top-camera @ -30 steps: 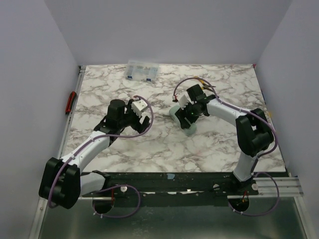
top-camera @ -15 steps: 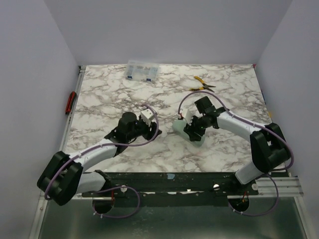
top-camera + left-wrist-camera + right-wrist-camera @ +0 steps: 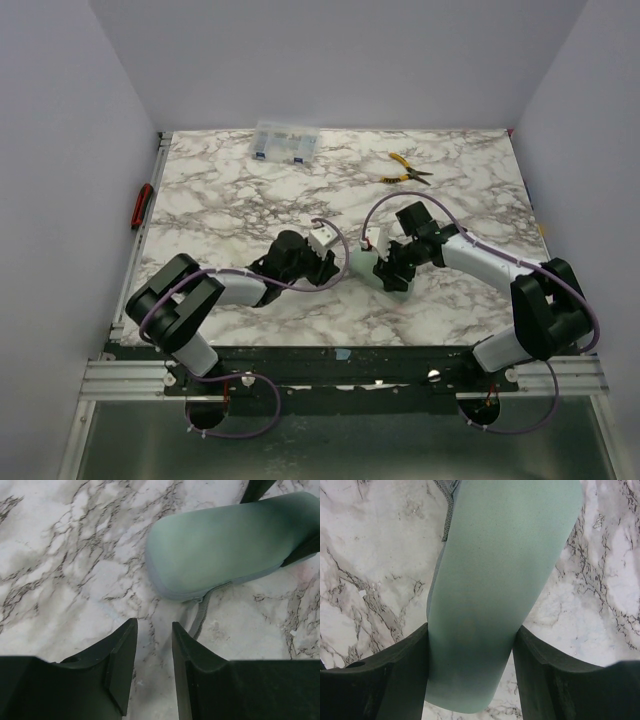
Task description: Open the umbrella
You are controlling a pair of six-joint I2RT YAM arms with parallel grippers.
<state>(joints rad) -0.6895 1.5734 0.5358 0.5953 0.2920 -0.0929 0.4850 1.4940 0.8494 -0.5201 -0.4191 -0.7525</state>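
We see both arms reaching inward, right end effector (image 3: 470, 635) pinching the umbrella (image 3: 490, 570), left end effector (image 3: 154, 630) slightly spread, umbrella seemingly lying left-right.

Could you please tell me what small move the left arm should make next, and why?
Probably ease the left gripper forward and sideways until its fingers straddle the grey strap. The right gripper clamps the umbrella, and the strap lies just beyond the left fingers, ungrasped.

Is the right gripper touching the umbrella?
Touching. In the right wrist view, both fingers of the right gripper press against opposite sides of the umbrella, with no gap.
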